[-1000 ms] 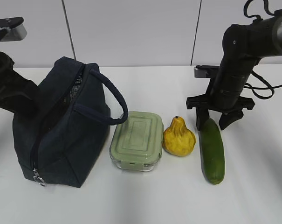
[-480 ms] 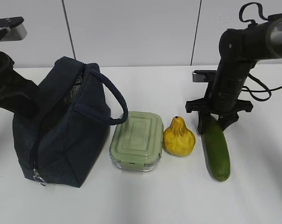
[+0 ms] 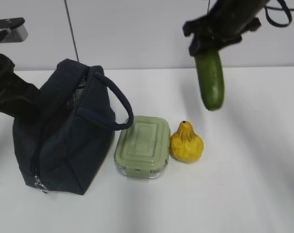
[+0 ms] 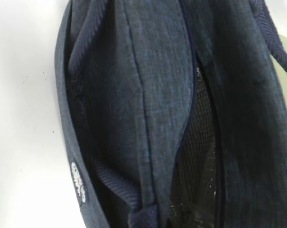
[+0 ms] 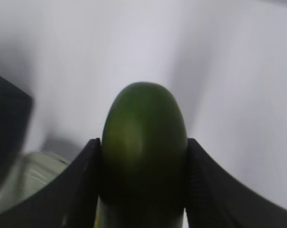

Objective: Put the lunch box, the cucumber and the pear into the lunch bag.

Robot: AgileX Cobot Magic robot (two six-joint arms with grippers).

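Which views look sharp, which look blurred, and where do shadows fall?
Exterior view: sharp; lunch bag casts a soft shadow. Right wrist view: blurred, soft cucumber between right claw fingers. Left wrist view: sharp weave, dark interior.

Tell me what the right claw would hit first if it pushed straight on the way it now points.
The right claw points down, shut on the cucumber, which hangs below it. The cucumber's tip would likely land first on the bare table behind the pear, though depth is unclear.
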